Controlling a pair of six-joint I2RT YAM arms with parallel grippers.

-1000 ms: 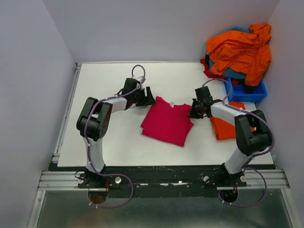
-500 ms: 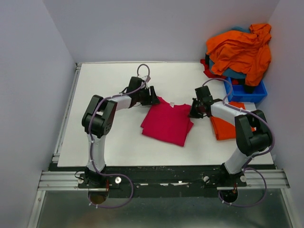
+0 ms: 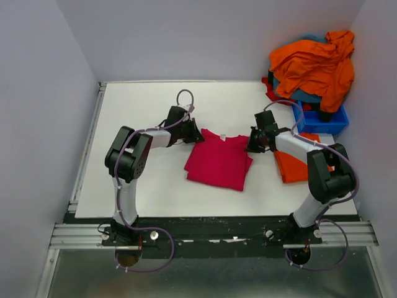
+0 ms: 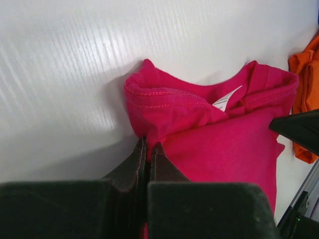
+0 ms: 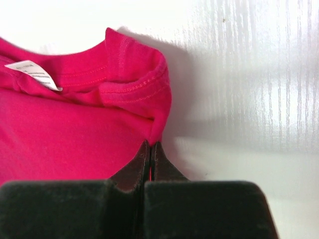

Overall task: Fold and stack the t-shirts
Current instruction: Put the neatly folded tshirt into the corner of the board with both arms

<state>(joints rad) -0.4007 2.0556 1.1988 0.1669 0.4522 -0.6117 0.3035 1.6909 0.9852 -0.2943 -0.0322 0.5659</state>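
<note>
Left tool (image 4: 148,147): jaws together, pinching the pink t-shirt (image 4: 224,149) at one shoulder corner.
Right tool (image 5: 150,145): jaws together, pinching the stitched hem of the other shoulder.
Pink t-shirt: one, soft knit, folded into a rough rectangle, flat mid-counter between both tools; white neck label (image 5: 34,73) showing.
Beside it: one folded orange t-shirt (image 3: 291,166), partly under the right arm.
Blue bin (image 3: 322,118): one, plastic, far right, under a crumpled heap of t-shirts (image 3: 313,65) in orange, teal and red.
Counter (image 3: 142,112): white, finely ribbed.
</note>
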